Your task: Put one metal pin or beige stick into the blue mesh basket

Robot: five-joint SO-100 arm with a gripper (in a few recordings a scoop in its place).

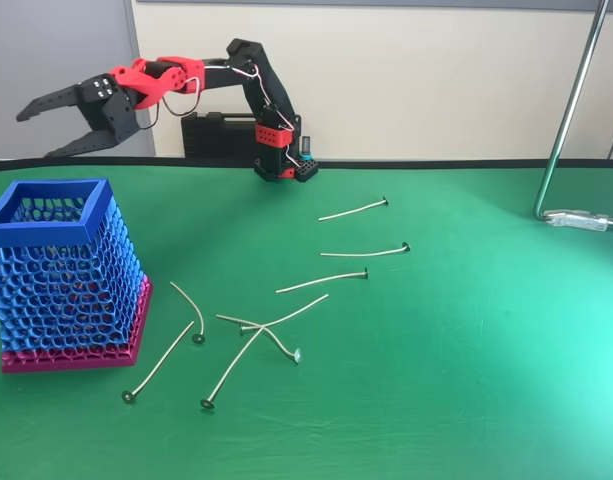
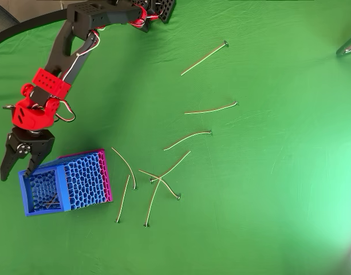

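Note:
The blue mesh basket (image 1: 46, 232) (image 2: 46, 211) stands on its magenta base at the table's left. My black-and-red gripper (image 1: 36, 135) (image 2: 16, 173) hangs open above the basket's far left corner, with nothing between its fingers. A pale thin line shows low inside the basket in the overhead view; I cannot tell if it is a pin. Several metal pins lie on the green cloth right of the basket. A straight pin (image 1: 161, 362) (image 2: 123, 197) lies nearest to it, with a curved pin (image 1: 234, 370) (image 2: 152, 203) beside it. A curved pin (image 1: 186, 310) (image 2: 125, 166) lies just beyond.
More pins are spread toward the middle: one far pin (image 1: 353, 210) (image 2: 204, 57), one slightly bent pin (image 1: 364, 251) (image 2: 211, 109), one below it (image 1: 322, 282) (image 2: 186, 138). The arm's base (image 1: 281, 150) sits at the back. A metal stand (image 1: 571, 130) rises at the right.

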